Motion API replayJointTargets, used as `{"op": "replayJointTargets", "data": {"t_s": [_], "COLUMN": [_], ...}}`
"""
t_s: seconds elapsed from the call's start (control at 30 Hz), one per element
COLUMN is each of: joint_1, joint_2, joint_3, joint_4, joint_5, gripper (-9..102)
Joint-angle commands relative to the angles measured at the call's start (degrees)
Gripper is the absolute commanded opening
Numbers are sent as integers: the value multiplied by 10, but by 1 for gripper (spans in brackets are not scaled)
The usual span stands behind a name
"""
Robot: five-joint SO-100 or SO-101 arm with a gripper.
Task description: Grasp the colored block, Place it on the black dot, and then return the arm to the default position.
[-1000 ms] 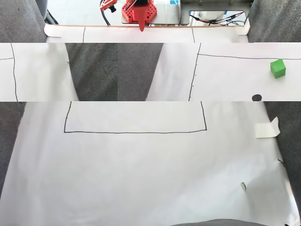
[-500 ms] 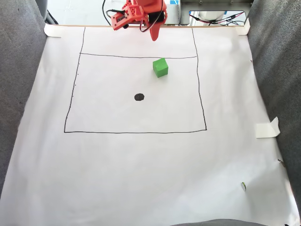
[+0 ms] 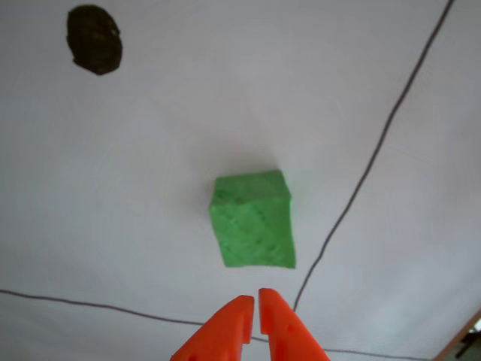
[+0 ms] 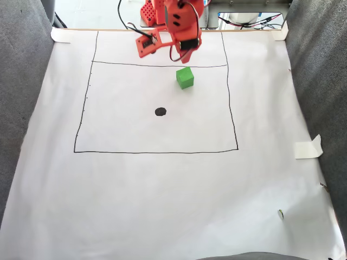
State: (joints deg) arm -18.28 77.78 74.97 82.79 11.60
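The colored block (image 3: 252, 222) is a green cube lying on white paper, just ahead of my gripper (image 3: 252, 302) in the other view. The two orange fingers stand almost together with only a thin slit between them and hold nothing. They stop a short way from the cube and do not touch it. The black dot (image 3: 94, 39) lies at the upper left, well beyond the block. In the fixed view the orange arm (image 4: 174, 24) leans over the rectangle's top line, just above the block (image 4: 185, 77). The dot (image 4: 160, 111) is lower left of the cube.
A drawn black rectangle (image 4: 237, 108) frames the block and the dot on the white paper sheet (image 4: 162, 206). Grey carpet (image 4: 21, 81) borders both sides. A folded tape piece (image 4: 308, 147) lies at the right edge, and cables and electronics (image 4: 249, 20) sit behind the top edge.
The arm has come forward and down from the back edge to over the rectangle's top line, close to the block. Block and dot have not moved since half a second ago.
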Motion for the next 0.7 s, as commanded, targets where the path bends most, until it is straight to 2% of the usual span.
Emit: {"op": "replayJointTargets", "data": {"t_s": [0.0, 0.5, 0.67], "joint_1": [-15, -11, -4], "joint_2": [-1, 1, 4], "joint_3": [-23, -4, 15], "joint_4": [-11, -25, -22], "joint_5": [4, -9, -22], "gripper": [0, 0, 7]}}
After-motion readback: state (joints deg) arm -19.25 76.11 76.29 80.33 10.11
